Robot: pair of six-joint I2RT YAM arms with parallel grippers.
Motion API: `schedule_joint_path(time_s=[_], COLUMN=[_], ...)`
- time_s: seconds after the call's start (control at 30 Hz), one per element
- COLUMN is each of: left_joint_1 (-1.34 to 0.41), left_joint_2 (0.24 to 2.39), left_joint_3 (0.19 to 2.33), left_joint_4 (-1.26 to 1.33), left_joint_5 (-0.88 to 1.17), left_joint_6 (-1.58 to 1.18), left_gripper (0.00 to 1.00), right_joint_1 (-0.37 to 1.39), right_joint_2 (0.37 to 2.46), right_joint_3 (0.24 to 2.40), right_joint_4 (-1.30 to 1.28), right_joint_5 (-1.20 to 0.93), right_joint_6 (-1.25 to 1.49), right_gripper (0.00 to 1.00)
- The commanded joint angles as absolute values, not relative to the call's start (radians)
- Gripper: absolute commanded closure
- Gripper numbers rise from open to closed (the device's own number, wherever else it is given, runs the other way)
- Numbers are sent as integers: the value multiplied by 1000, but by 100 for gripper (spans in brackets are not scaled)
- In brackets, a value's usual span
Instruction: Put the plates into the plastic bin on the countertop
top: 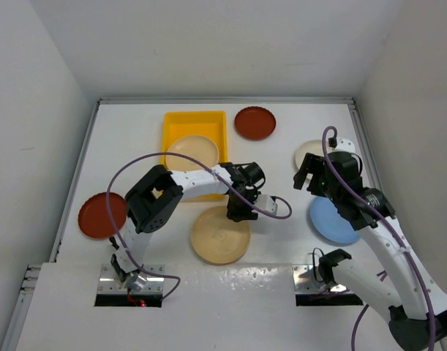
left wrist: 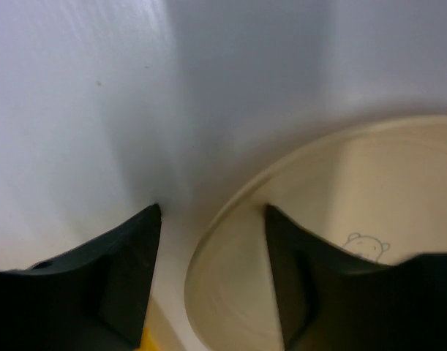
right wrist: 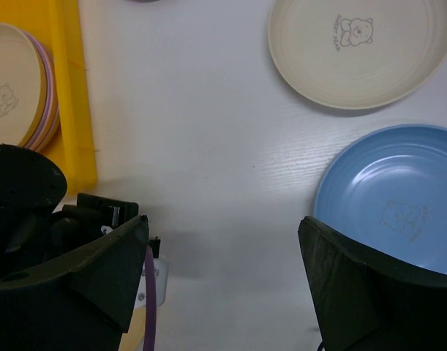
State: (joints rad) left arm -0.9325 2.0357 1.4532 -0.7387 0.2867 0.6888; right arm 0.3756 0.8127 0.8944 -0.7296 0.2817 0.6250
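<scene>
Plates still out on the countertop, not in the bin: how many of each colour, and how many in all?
Dark red plates: 2
Tan plate: 1
Cream plate: 1
Light blue plate: 1
Total: 5 outside the yellow bin

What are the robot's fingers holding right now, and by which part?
Nothing yet. The left fingers straddle the rim of the tan plate without gripping it; the right fingers hang open above the countertop.
</scene>
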Motion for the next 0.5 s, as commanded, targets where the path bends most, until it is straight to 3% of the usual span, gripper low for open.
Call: schedule_joint_path(time_s=[0.0,0.2,0.27,0.3,0.47], left_joint_1=[-948,-957,-957,-957,-925], left_joint_2=[2056,2082,2071,2057,2014], left_joint_3=[1448,1436,1436,1436,1527], left_joint_4=[-699,-699,-699,-699,-753], left_joint_5=[285,298,298,298,356], left_joint_6=[733,733,710,694,563], left_gripper=[47,75,96,100,100], right_joint_1=[376,377,376,379,376], right_joint_2=[799,775,770,764,732], right_joint_3=[910,920,919,917,914], right_joint_4=[-750,-765,-765,-767,-765], right_joint_5=[304,325,333,344,368], right_joint_6=[637,631,624,626,646], right_gripper=[18,18,18,18,19])
